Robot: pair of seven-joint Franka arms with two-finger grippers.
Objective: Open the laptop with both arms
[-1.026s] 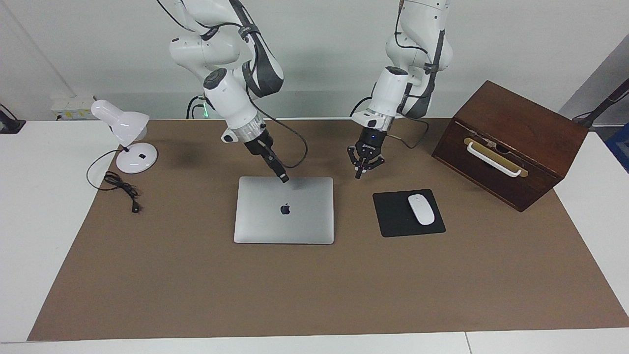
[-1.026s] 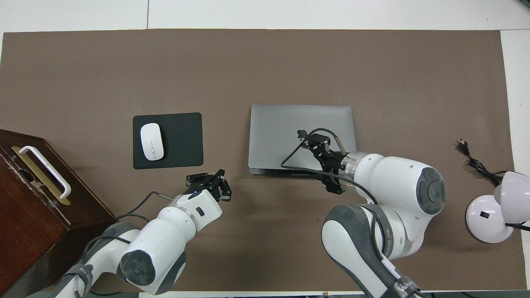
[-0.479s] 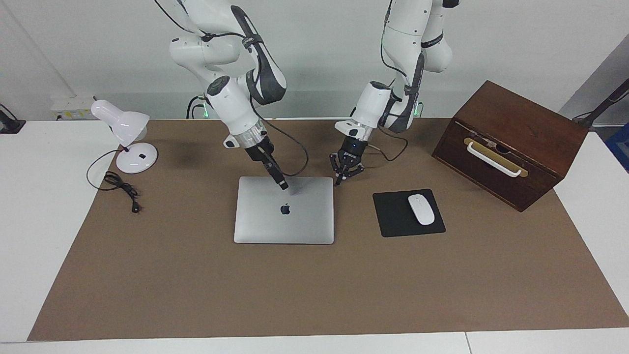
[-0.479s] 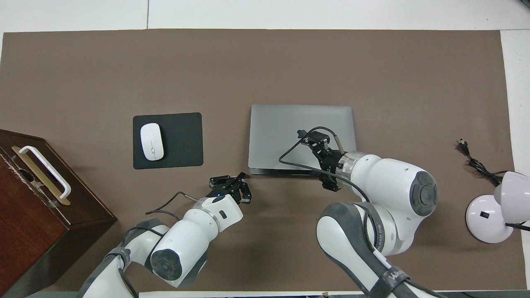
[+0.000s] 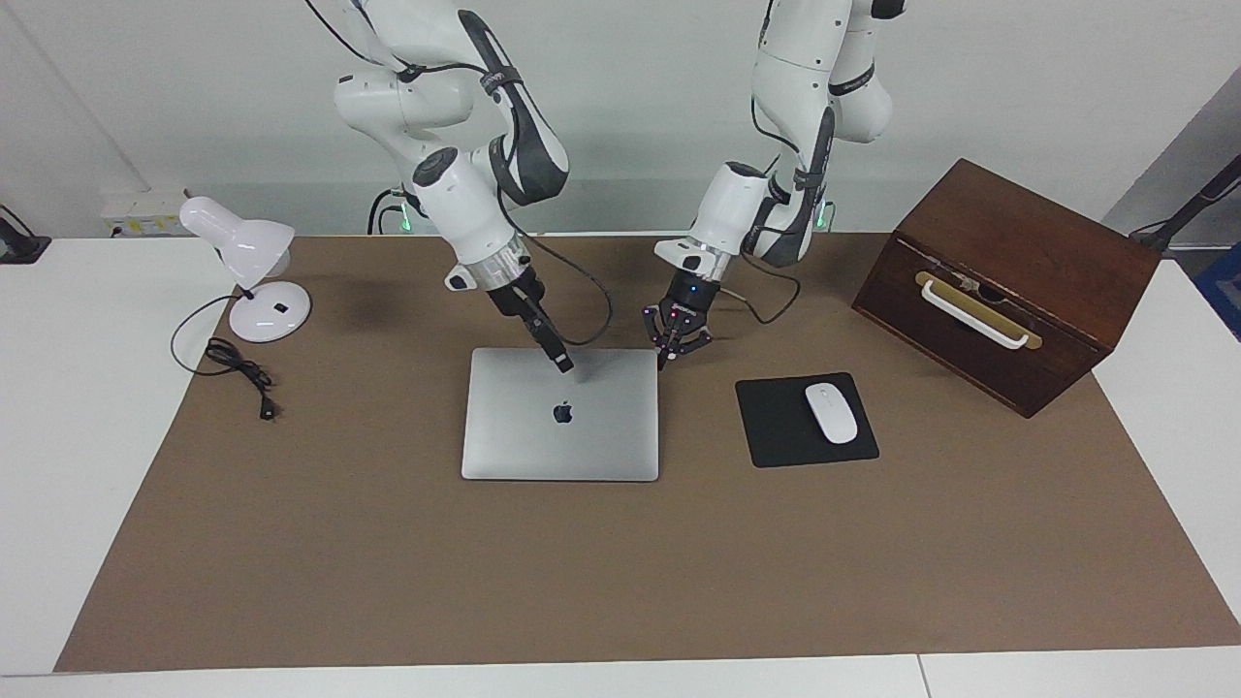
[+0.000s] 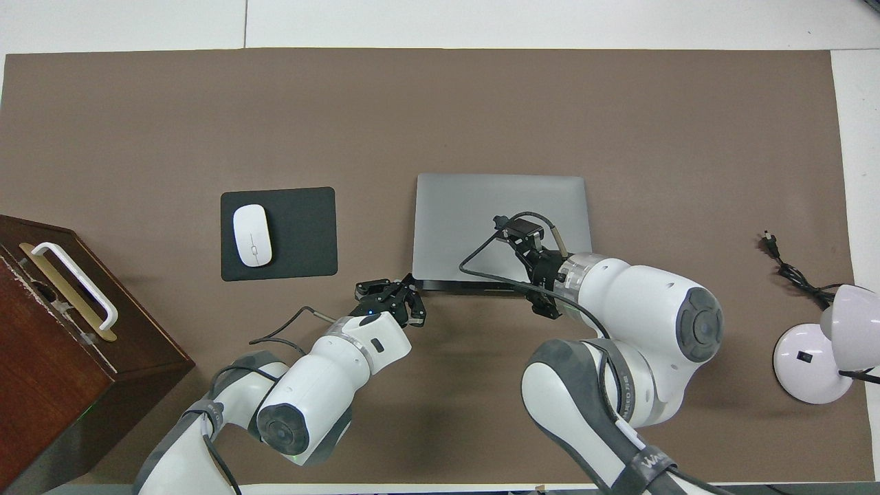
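Note:
The silver-grey laptop (image 5: pixel 582 441) lies shut and flat on the brown mat, its apple logo up; it also shows in the overhead view (image 6: pixel 474 199). My right gripper (image 5: pixel 561 364) is open, and its tip is above the lid close to the edge nearest the robots; in the overhead view it (image 6: pixel 510 224) is over the lid. It does not touch. My left gripper (image 5: pixel 670 353) is open and low beside the laptop's near corner, toward the left arm's end; it shows in the overhead view (image 6: pixel 393 291) too. It holds nothing.
A black mouse pad (image 5: pixel 776 427) with a white mouse (image 5: pixel 831 413) lies beside the laptop toward the left arm's end. A brown wooden box (image 5: pixel 1008 281) with a white handle stands past it. A white desk lamp (image 5: pixel 254 281) and its cord (image 5: pixel 238 368) are at the right arm's end.
My left gripper has moved from near the mouse pad across to the laptop's near corner and come lower. My right gripper has shifted slightly along the lid. The laptop has stayed shut.

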